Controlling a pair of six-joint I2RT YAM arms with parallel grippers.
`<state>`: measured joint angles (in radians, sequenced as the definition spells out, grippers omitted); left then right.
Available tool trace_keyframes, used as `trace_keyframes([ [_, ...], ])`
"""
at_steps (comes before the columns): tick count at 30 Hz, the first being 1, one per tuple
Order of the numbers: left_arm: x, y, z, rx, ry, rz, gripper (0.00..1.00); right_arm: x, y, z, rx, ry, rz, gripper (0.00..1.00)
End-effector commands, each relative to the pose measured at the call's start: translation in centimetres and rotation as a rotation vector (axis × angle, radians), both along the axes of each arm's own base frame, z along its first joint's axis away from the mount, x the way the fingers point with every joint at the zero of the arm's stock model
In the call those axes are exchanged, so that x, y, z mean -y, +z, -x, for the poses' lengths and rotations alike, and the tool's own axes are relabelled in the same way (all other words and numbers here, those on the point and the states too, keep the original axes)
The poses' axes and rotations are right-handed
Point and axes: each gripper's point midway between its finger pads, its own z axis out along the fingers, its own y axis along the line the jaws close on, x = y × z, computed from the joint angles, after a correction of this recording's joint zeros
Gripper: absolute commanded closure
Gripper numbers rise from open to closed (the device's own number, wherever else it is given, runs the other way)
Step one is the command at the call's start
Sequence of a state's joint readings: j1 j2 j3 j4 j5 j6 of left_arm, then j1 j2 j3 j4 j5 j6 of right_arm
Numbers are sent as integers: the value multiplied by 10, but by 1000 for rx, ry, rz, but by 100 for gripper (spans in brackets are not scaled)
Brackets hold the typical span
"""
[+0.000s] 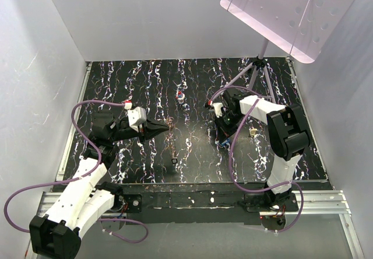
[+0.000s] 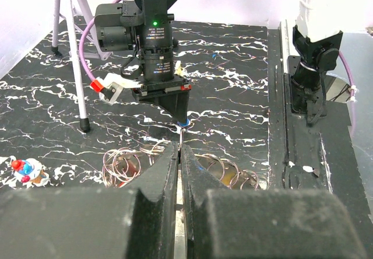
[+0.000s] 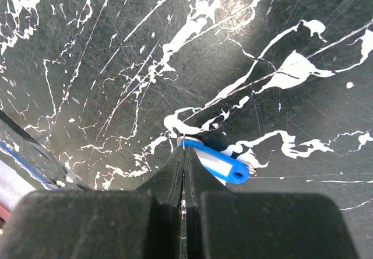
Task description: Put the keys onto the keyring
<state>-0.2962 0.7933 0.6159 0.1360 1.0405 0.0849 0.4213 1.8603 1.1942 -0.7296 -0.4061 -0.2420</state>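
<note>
I work over a black tabletop veined with white marbling (image 1: 192, 84), boxed in by plain white walls (image 1: 151, 14). At the far right a slim pale-legged tripod (image 1: 260, 66) stands on it, carrying a tilted pale pink perforated panel (image 1: 280, 8). A small red-white-blue figure (image 1: 180, 96) sits near the far middle. A little beige lump (image 1: 253, 132) lies to the right and a tiny black buckle hangs nearer me, on the strap from my left gripper. A silver metal rail (image 1: 326, 198) runs along the near edge.
</note>
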Motion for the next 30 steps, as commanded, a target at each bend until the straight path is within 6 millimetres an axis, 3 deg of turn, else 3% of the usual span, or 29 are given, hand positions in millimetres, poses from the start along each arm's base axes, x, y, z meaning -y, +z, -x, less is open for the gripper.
trace_keyframes([
  [1, 0, 11, 4, 54, -21, 20, 100, -6, 22, -2, 50, 57, -48, 99],
  [4, -1, 17, 6, 73, -23, 36, 100, -10, 49, -2, 93, 143, -107, 99],
  [6, -1, 23, 7, 90, -28, 58, 100, -16, 78, -4, 146, 218, -164, 99],
  [14, -2, 70, 10, 252, -52, 61, 100, -41, 231, 4, 488, 536, -458, 99],
  [17, 0, 78, 13, 285, -92, 49, 100, -55, 284, 19, 650, 655, -593, 99],
  [19, 1, 80, 13, 302, -105, 49, 100, -64, 309, 32, 753, 741, -660, 99],
  [22, 1, 84, 15, 343, -112, 59, 100, -82, 330, 52, 875, 871, -705, 99],
  [26, -1, 86, 22, 384, -106, 87, 100, -107, 331, 71, 944, 994, -690, 99],
  [30, -4, 81, 22, 403, -65, 99, 100, -128, 324, 63, 1076, 1022, -597, 99],
])
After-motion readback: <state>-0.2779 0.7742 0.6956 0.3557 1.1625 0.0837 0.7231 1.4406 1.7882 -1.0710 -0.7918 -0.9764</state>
